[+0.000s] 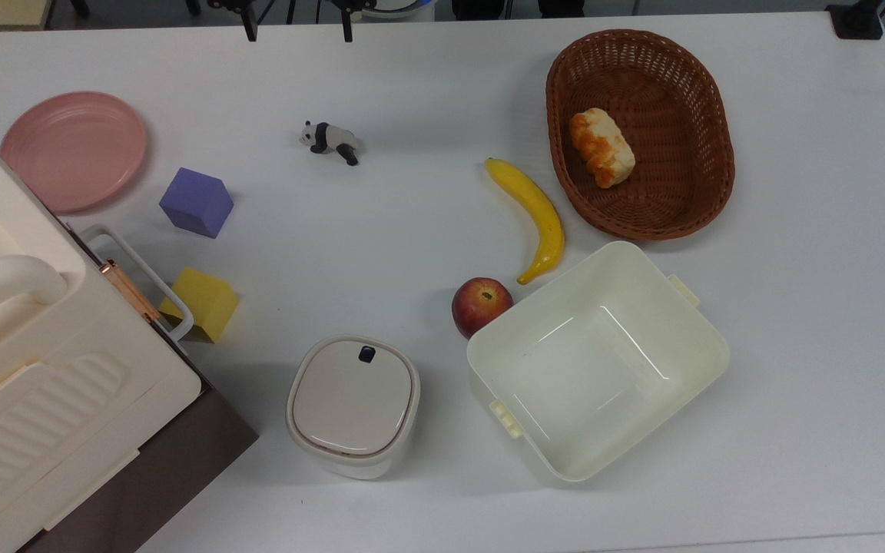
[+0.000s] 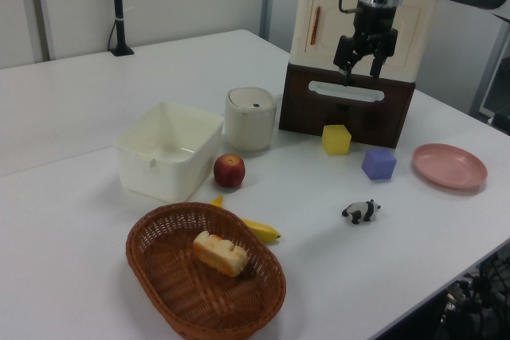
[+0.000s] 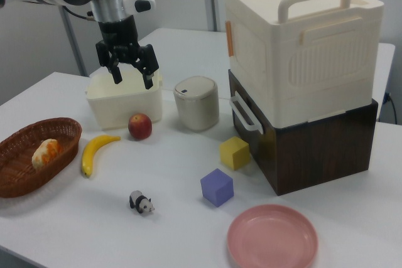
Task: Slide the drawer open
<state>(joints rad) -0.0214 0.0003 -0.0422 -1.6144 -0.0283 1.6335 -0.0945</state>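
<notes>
The drawer (image 2: 384, 121) is the dark brown base under a cream plastic case (image 2: 319, 21), and its front sits flush and shut. Its white loop handle (image 2: 344, 91) sticks out from the front; it also shows in the right view (image 3: 244, 115) and the top view (image 1: 140, 275). My gripper (image 2: 360, 74) is open with nothing between its fingers. In the left view it hangs just above the handle, in front of the cream case. In the right view the gripper (image 3: 133, 80) hangs at the left, in front of the white tub (image 3: 100, 106), well apart from the drawer (image 3: 264, 155).
A yellow cube (image 1: 200, 303) lies right by the handle and a purple cube (image 1: 197, 202) a little farther out. A pink plate (image 1: 74, 150), toy panda (image 1: 329, 140), lidded pot (image 1: 353, 403), apple (image 1: 479, 306), banana (image 1: 535, 215), white tub (image 1: 719, 355) and bread basket (image 1: 721, 138) stand on the table.
</notes>
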